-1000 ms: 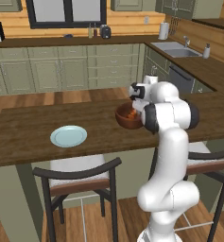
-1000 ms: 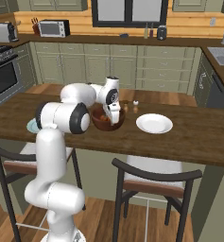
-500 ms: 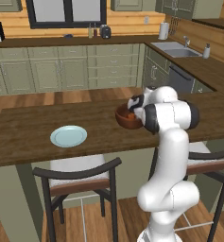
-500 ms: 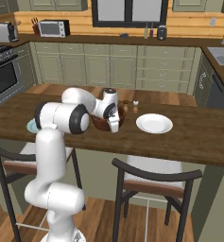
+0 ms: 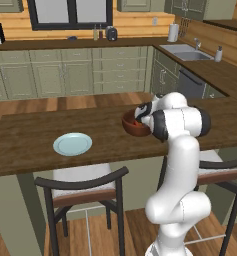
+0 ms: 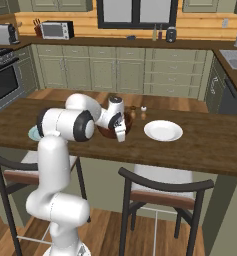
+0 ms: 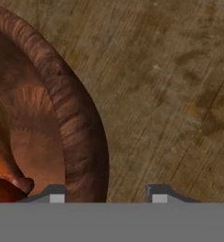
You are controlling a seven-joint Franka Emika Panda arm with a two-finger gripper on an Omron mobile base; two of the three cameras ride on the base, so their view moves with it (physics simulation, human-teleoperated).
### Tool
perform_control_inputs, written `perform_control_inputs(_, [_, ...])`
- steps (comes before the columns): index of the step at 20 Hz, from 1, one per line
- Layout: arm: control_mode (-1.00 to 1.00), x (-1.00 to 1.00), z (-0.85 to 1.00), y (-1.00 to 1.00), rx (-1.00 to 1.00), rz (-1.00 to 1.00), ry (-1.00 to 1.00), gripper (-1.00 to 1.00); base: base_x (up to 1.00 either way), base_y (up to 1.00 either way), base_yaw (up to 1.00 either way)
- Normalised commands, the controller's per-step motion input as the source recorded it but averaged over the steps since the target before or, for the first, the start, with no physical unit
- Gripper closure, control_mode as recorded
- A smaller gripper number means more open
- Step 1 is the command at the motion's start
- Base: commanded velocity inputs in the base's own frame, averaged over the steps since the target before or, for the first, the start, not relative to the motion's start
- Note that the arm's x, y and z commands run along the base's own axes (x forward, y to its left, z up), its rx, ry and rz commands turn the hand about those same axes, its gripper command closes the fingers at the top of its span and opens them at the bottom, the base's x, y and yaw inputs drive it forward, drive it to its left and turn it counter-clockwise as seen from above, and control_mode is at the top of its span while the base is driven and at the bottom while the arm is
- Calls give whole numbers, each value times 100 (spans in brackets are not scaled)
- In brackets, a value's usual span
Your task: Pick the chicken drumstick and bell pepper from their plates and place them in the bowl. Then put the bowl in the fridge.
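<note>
The bowl [image 7: 80, 118] sits on the wooden counter [image 7: 179, 94] at the centre of the left base view and left of centre in the right base view, and in the hand view its thick rim sweeps down the left half to run right between the two finger tips of the gripper [image 7: 106, 194], one tip inside the bowl, one out over bare wood. Inside, at the lower left of the hand view, the chicken drumstick [image 7: 7, 177] shows its orange-brown end. The jaws straddle the rim partway closed, and whether they are biting yet cannot be told; the lift looks to hinge on that rim sitting square between them.
</note>
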Motion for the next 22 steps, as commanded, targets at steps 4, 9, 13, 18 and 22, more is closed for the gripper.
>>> perform_control_inputs(4, [-100,0,0,0,0,0,0,100,0,0,0])
perform_control_inputs(9, [-100,-23,14,0,0,0,-5,100,0,0,0])
perform_control_inputs(13, [-100,-83,74,0,0,2,-22,100,0,0,0])
perform_control_inputs(18, [-100,-99,98,6,0,2,-28,100,0,0,0])
perform_control_inputs(22, [-100,-100,100,23,0,0,-23,100,0,0,0])
